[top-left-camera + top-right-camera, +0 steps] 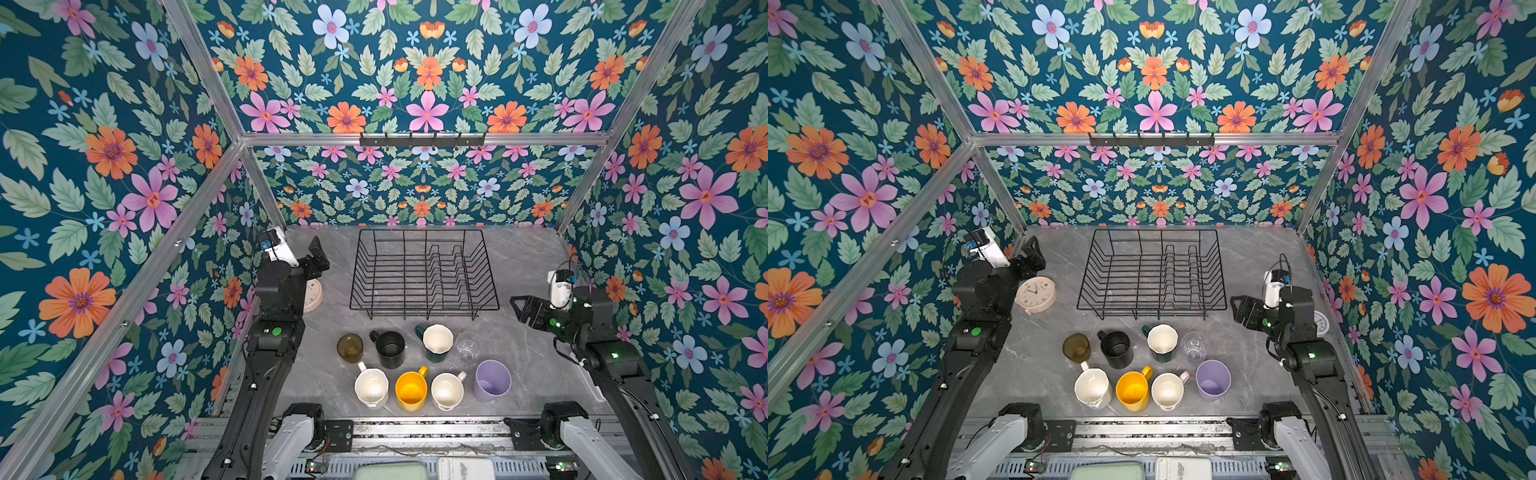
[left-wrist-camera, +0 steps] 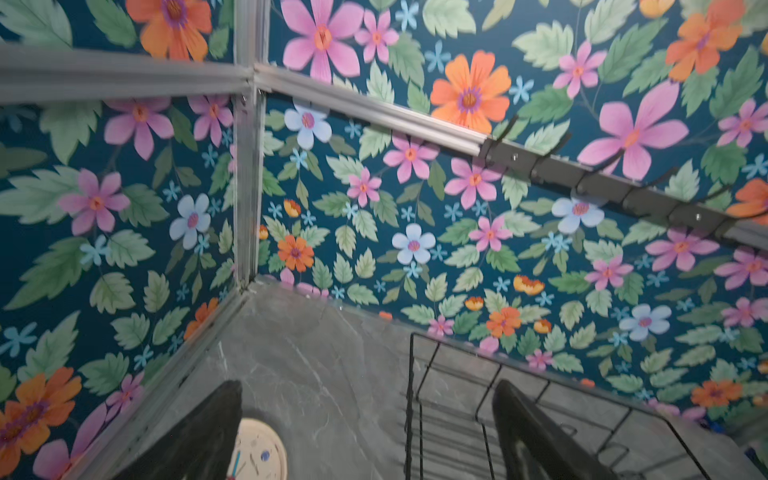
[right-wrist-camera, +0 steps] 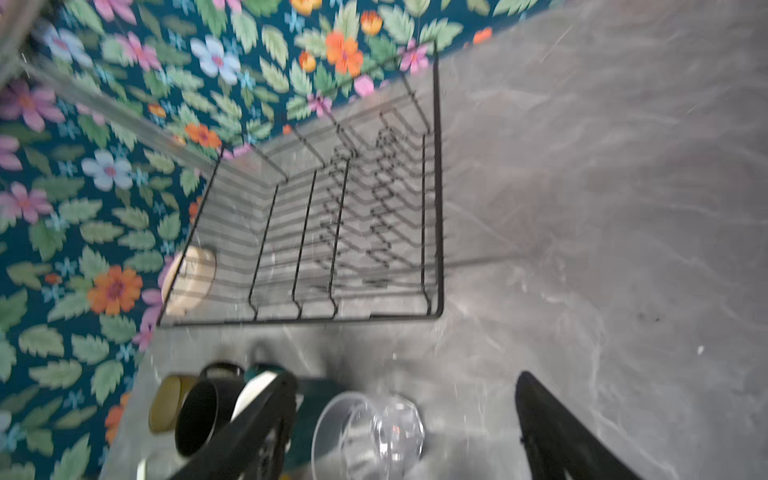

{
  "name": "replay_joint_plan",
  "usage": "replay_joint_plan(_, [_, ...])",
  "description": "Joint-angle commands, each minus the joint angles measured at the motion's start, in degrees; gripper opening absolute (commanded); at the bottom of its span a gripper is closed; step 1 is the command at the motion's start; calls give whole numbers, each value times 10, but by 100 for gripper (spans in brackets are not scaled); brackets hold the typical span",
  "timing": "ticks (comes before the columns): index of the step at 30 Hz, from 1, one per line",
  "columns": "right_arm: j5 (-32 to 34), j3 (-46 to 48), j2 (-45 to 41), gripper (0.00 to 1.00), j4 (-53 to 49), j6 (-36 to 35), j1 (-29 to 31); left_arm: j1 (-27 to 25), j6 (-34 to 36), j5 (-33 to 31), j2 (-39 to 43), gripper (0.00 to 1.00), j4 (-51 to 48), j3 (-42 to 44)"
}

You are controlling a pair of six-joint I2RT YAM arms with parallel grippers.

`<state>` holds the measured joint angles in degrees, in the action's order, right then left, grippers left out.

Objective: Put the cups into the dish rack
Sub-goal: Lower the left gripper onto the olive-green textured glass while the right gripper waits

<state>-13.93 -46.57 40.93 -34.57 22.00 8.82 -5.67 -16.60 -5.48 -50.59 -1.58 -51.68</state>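
crowding the counter [image 1: 320, 365] in front of the empty dish rack [image 1: 424, 309], the cups [image 1: 411, 390] left little clearance; left fingers [image 2: 199, 436] and right fingers [image 3: 552, 428] gaped wide, holding nothing, and a careless reach could have toppled the clear glass [image 3: 374, 428]

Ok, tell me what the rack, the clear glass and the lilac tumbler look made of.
Rack: thin black wire, likely coated metal; the table shows through it.
Glass: glass or clear plastic; see-through, with bright glints.
Lilac tumbler: probably plastic; opaque, matte, evenly coloured.
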Motion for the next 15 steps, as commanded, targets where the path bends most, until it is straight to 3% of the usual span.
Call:
replay_joint_plan(1, [70,-17,12,82,-55,-6,46,0,-23,38,8,93,-104,-17])
replay_joint_plan(7, [68,-34,47,82,-53,-1,54,-1,-38,53,6,88,-356,-84])
replay_joint_plan(15, [69,-45,90,83,-24,-21,54,0,-73,120,53,80,-514,-29])
